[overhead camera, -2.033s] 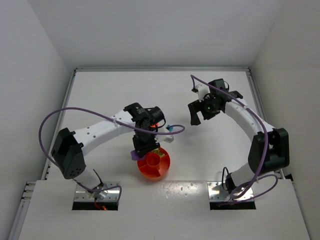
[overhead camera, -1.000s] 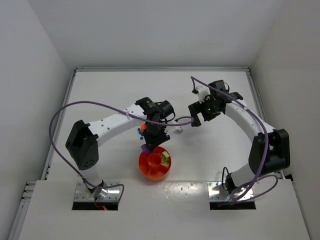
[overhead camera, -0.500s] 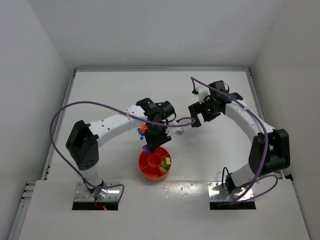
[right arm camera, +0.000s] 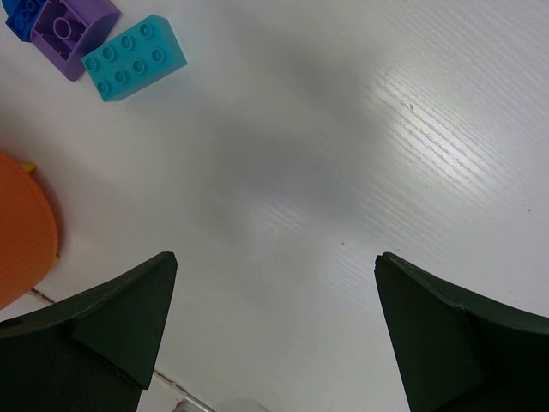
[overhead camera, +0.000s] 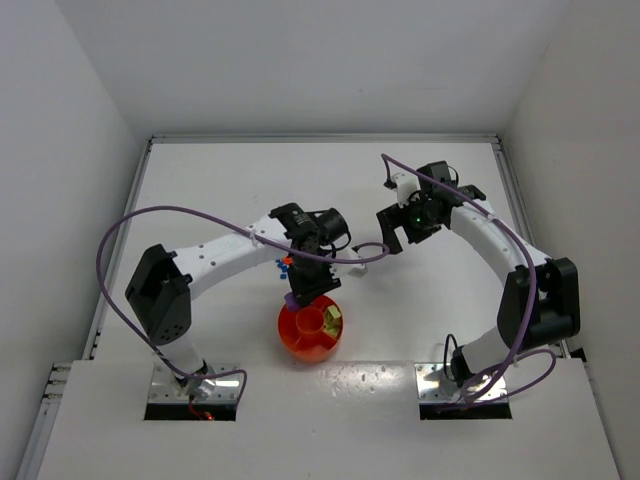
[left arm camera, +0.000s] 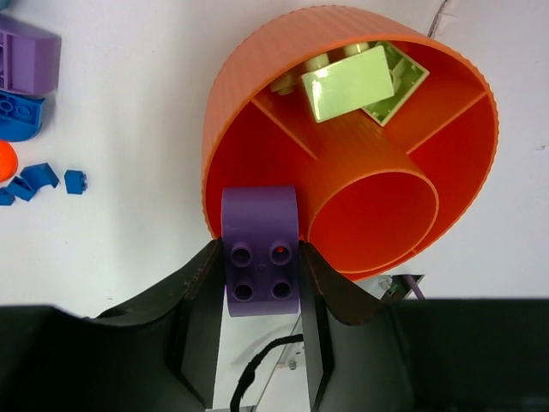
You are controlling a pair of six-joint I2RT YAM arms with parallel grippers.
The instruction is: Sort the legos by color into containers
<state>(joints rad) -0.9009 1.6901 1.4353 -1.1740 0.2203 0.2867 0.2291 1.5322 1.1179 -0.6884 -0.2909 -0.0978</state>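
Observation:
My left gripper (left arm camera: 260,262) is shut on a purple lego (left arm camera: 260,249) and holds it over the near rim of the round orange-red tray (left arm camera: 244,103). One of the tray's wedge containers holds yellow-green legos (left arm camera: 353,81); the centre cup (left arm camera: 373,215) looks empty. In the top view the left gripper (overhead camera: 300,292) sits at the tray's (overhead camera: 290,342) back-left edge. My right gripper (right arm camera: 274,266) hangs open over bare table, right of a teal lego (right arm camera: 135,57) and a purple lego (right arm camera: 69,23).
Loose legos lie on the table left of the tray: a purple one (left arm camera: 26,56), a blue one (left arm camera: 19,116), small blue pieces (left arm camera: 39,176) and an orange one (left arm camera: 5,160). From above, this cluster (overhead camera: 283,263) lies behind the tray. The tray's edge (right arm camera: 21,232) shows at the right wrist view's left.
Over two seconds the left gripper carried the purple lego from the tray's left side right and back to its rim. It has barely shifted in the last half second. The right arm is still.

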